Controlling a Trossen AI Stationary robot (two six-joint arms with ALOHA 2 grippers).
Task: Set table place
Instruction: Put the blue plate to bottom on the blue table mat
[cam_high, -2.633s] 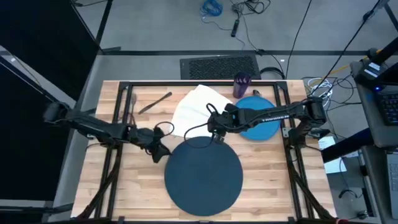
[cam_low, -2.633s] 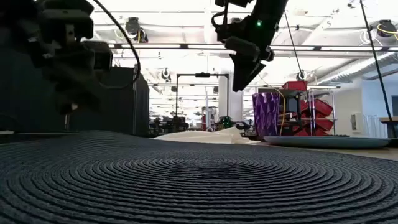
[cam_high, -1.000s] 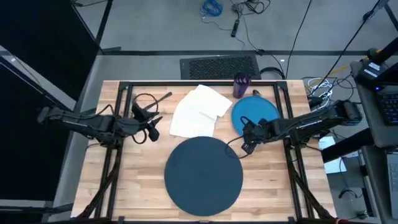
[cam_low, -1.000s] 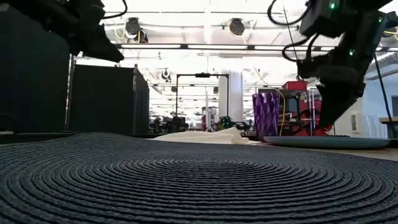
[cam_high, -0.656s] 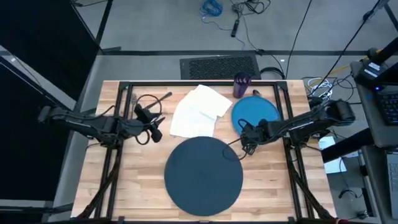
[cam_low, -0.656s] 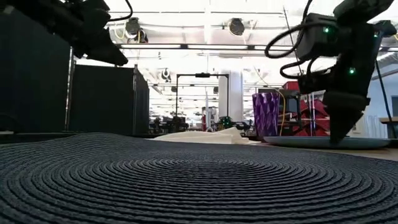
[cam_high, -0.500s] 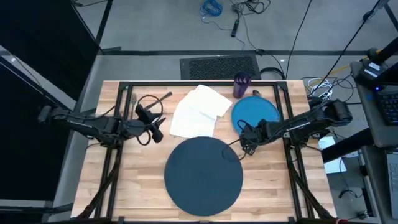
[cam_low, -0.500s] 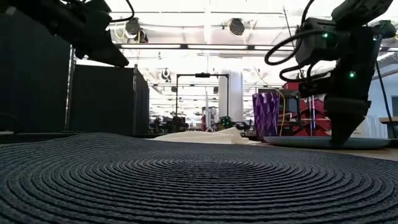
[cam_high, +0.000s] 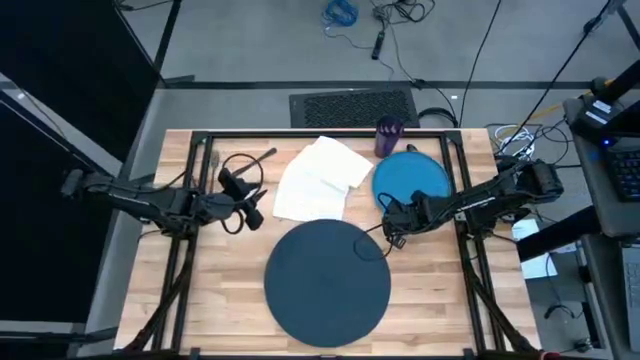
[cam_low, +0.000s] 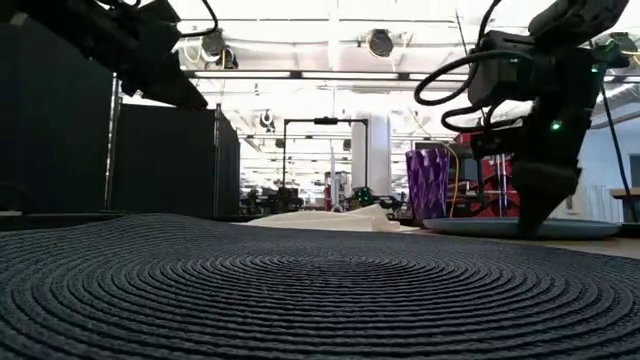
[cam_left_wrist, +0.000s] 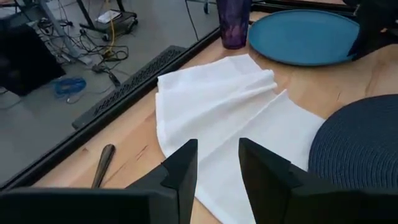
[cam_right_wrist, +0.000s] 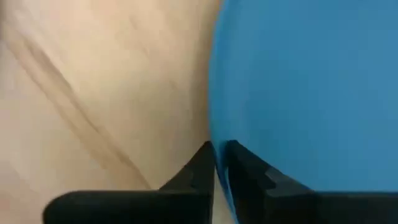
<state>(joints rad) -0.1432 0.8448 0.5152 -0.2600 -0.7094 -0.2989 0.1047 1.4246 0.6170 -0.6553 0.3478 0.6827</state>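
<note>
From my station, the left gripper (cam_high: 250, 213) hangs over the surface (cam_high: 200, 300) on its left side, near a piece of cutlery (cam_high: 248, 166) by the far edge, its jaws a little apart and holding nothing. The white napkin (cam_high: 320, 178) lies next, with the dark navy disc (cam_high: 327, 281) in front of it and the purple cup (cam_high: 388, 136) beyond. The blue plate (cam_high: 412, 187) sits right of the napkin, and the right gripper (cam_high: 392, 226) is down at the plate's near-left rim, between plate and disc.

My right wrist view shows what the overhead cannot: the jaws nearly together, straddling the plate's edge (cam_right_wrist: 214, 93) at the rim. The low view shows that gripper (cam_low: 535, 222) reaching down to the plate (cam_low: 480, 228), with the disc's woven weave (cam_low: 300, 290) filling the foreground. The left wrist view shows the left gripper (cam_left_wrist: 217, 163) pointing toward the napkin (cam_left_wrist: 217, 106).

Against half a second ago, the right gripper has crept slightly leftward along the rim; the left arm has barely shifted.
</note>
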